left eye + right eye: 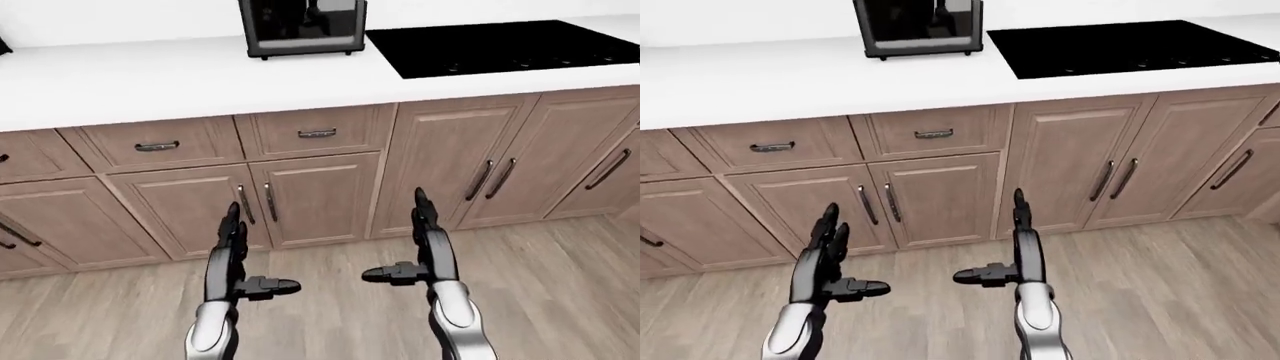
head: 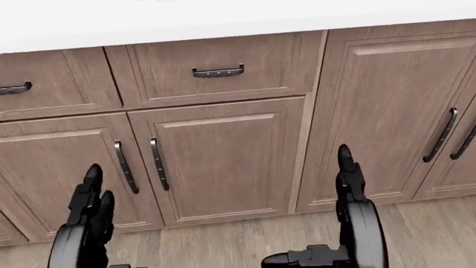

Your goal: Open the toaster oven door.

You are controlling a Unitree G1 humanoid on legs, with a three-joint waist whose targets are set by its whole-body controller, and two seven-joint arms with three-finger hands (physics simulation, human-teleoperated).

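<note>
The toaster oven (image 1: 302, 28) stands on the white counter (image 1: 150, 82) at the top of the left-eye view, its dark glass door facing me and closed as far as I can see; its top is cut off by the frame. My left hand (image 1: 236, 251) and right hand (image 1: 420, 238) hang low over the wooden floor, well below the counter and far from the oven. Both hands are open, fingers pointing up, thumbs turned inward, holding nothing. The head view shows cabinet doors and both hands, left hand (image 2: 91, 206), right hand (image 2: 350, 184).
A black cooktop (image 1: 500, 46) is set into the counter to the right of the oven. Brown cabinet doors and drawers (image 1: 316, 133) with dark handles run under the counter. Wooden floor (image 1: 330, 315) lies between me and the cabinets.
</note>
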